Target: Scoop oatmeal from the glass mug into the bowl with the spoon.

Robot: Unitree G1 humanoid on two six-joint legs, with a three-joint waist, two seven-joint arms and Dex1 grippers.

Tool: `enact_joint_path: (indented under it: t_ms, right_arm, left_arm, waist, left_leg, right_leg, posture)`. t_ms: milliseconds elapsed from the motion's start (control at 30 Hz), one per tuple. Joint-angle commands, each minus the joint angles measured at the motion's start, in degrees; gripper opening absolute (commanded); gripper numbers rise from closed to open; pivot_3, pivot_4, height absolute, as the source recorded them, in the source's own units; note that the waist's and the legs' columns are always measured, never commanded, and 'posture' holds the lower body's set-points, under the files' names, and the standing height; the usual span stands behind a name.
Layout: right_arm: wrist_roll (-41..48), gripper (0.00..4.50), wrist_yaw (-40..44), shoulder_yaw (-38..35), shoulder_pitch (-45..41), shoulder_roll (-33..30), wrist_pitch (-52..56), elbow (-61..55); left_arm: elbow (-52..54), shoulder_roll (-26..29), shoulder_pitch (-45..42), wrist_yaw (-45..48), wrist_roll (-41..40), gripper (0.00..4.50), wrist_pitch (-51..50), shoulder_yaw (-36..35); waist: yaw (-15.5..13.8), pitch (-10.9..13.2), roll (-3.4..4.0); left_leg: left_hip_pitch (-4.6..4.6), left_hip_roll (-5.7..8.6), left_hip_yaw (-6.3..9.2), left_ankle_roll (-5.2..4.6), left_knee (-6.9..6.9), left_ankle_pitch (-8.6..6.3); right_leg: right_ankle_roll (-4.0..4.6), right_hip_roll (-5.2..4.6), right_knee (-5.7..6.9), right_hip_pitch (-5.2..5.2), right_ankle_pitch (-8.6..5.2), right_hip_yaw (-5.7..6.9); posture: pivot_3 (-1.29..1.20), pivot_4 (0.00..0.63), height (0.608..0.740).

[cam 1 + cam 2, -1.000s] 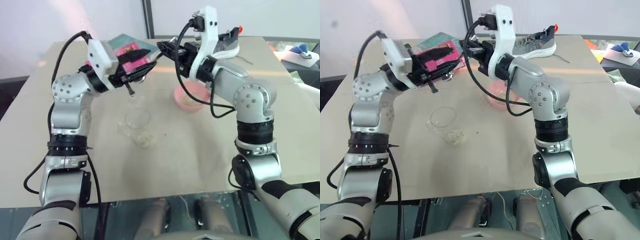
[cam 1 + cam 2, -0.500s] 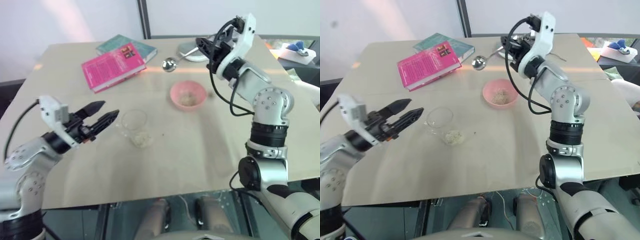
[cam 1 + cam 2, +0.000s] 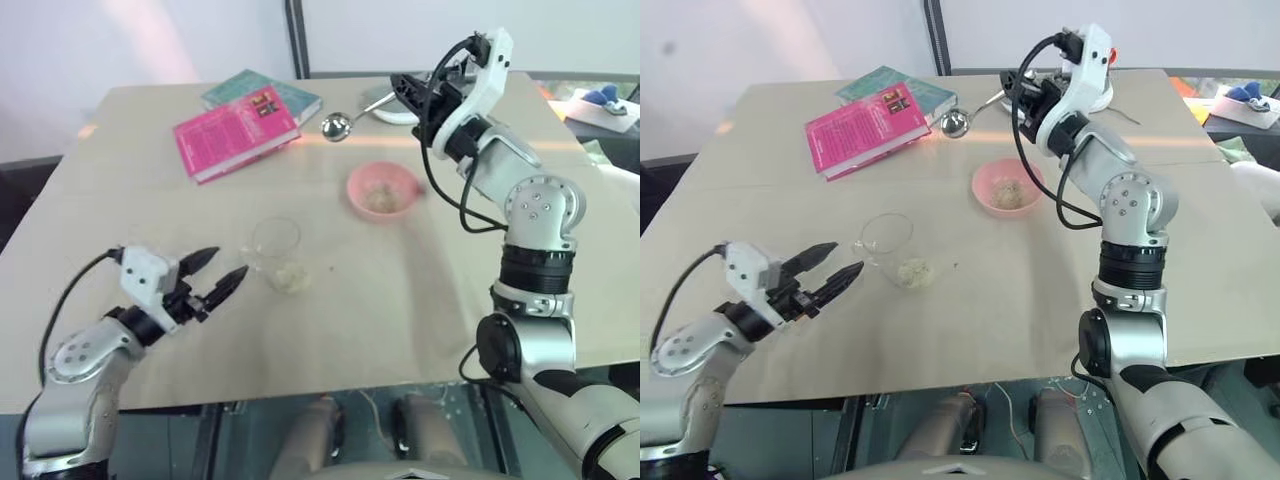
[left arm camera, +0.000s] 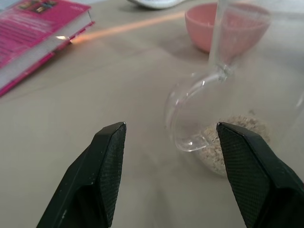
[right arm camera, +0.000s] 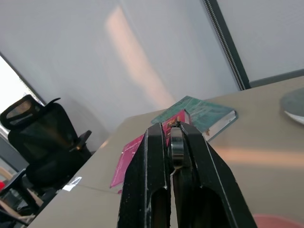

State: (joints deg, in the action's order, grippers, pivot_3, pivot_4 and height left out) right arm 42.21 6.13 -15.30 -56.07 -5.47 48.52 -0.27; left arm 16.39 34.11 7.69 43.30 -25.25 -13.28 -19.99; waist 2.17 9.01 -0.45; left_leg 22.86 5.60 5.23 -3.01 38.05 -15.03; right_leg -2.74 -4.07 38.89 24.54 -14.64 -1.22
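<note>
- Near the table's front-left edge, the left tool (image 3: 215, 279) hangs low and level with its fingers (image 4: 107, 156) spread wide and empty, aimed at the glass mug (image 3: 274, 243); this looks like a reach to steady the mug by its handle side.
- The glass mug stands upright just beyond those fingertips, not touched. Some oatmeal (image 3: 291, 278) lies in a small heap in the bottom of the glass.
- Raised over the far side of the table, the right tool (image 3: 408, 88) is clamped shut on the handle of the spoon (image 3: 337, 126), whose shiny head sticks out toward the books. It is held high and away from the mug, probably waiting until the mug is secured.
- The bowl (image 3: 380, 191) sits between mug and right arm, with a little oatmeal already in it, so a short carry is all that is needed.
- The table (image 3: 420, 300) is plain beige. A pink book (image 3: 235, 132) overlaps a teal book (image 3: 262, 89) at the far left, and an office chair (image 5: 45, 137) stands against a pale wall.
</note>
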Motion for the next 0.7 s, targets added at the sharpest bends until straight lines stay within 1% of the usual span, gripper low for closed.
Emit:
enact_joint_path:
  t_ms: [33, 133, 167, 233, 267, 333, 400, 433, 700]
  right_arm:
    - [1.32, 0.0, -0.61, -0.63, -0.83, -0.35, -0.75, -4.03]
    - [1.58, 0.0, -0.99, -0.6, 0.13, -0.84, 0.13, -5.45]
    - [1.56, 0.0, -1.04, -0.53, 0.51, -1.14, 0.38, -5.87]
    - [1.77, 0.0, -1.21, -0.56, 1.12, -1.56, 0.76, -6.59]
    - [1.89, 0.0, -1.32, -0.62, 1.32, -1.67, 0.93, -6.9]
    - [1.92, 0.0, -1.45, -0.57, 1.65, -1.96, 1.16, -7.36]
    - [1.87, 0.0, -1.53, -0.26, 1.93, -2.18, 1.29, -7.83]
    - [1.8, 0.0, -1.51, 0.0, 2.05, -2.3, 1.33, -8.07]
    - [1.43, 0.0, 0.69, 4.05, 2.81, -4.06, 1.75, -12.69]
  left_arm:
    - [-2.29, -0.64, -2.47, -0.44, 2.03, 3.15, 3.64, 1.37]
    - [-5.43, -1.94, -5.64, -1.1, 2.83, 3.15, 4.72, 3.01]
    - [-6.4, -2.47, -6.73, -1.61, 2.92, 2.93, 4.85, 3.29]
    - [-7.28, -3.29, -8.04, -2.22, 3.16, 2.31, 5.13, 3.87]
    - [-7.35, -3.62, -8.32, -2.3, 3.31, 1.83, 5.28, 4.27]
    - [-7.6, -4.3, -8.77, -2.75, 3.72, 1.05, 5.55, 5.19]
    - [-7.94, -4.95, -9.41, -3.42, 4.17, 0.12, 5.62, 5.78]
    - [-8.17, -5.27, -9.91, -3.91, 4.38, 0.02, 5.63, 6.12]
    - [-8.36, -7.62, -15.81, -10.44, 4.68, 0.02, 2.7, 6.6]
  waist:
    - [0.05, 0.0, 0.0]
    - [0.02, 0.0, 0.0]
    - [0.01, 0.0, 0.0]
    - [0.06, -0.01, -0.01]
    - [0.1, -0.01, -0.01]
    - [0.15, 0.0, -0.01]
    - [0.09, -0.02, -0.02]
    - [0.06, -0.03, -0.01]
    - [0.05, -0.04, 0.02]
  left_leg:
    - [0.01, 0.0, 0.0, 0.0, -0.01, 0.0]
    - [0.02, 0.0, 0.0, 0.0, -0.03, 0.0]
    - [0.03, 0.0, 0.0, 0.0, -0.03, 0.0]
    - [0.03, 0.0, 0.0, 0.0, -0.02, 0.0]
    - [0.03, 0.0, -0.02, 0.0, -0.01, 0.0]
    - [0.03, 0.0, -0.05, -0.01, -0.02, 0.0]
    - [0.04, 0.0, -0.05, -0.01, -0.04, 0.0]
    - [0.03, -0.01, -0.03, 0.0, -0.03, 0.0]
    - [0.03, -0.02, -0.06, 0.0, 0.01, 0.0]
  right_leg:
    - [0.0, 0.01, -0.01, 0.03, 0.0, 0.0]
    - [0.0, 0.0, 0.01, 0.05, 0.0, 0.0]
    - [0.0, 0.0, 0.0, 0.05, 0.0, 0.0]
    - [-0.01, 0.0, 0.0, 0.04, 0.0, 0.0]
    - [-0.01, 0.0, 0.0, 0.04, 0.0, -0.01]
    - [-0.01, 0.0, 0.01, 0.03, 0.0, -0.06]
    - [-0.01, 0.0, 0.01, 0.04, 0.0, -0.06]
    - [-0.01, 0.0, 0.02, 0.04, 0.0, -0.03]
    - [-0.01, 0.01, 0.06, 0.03, 0.01, -0.06]
  posture:
    - [0.0, 0.15, 0.74]
    - [0.0, 0.15, 0.74]
    - [0.0, 0.15, 0.74]
    - [0.0, 0.15, 0.74]
    - [0.0, 0.15, 0.74]
    - [0.0, 0.15, 0.74]
    - [0.0, 0.15, 0.74]
    - [0.0, 0.15, 0.74]
    - [0.0, 0.15, 0.74]
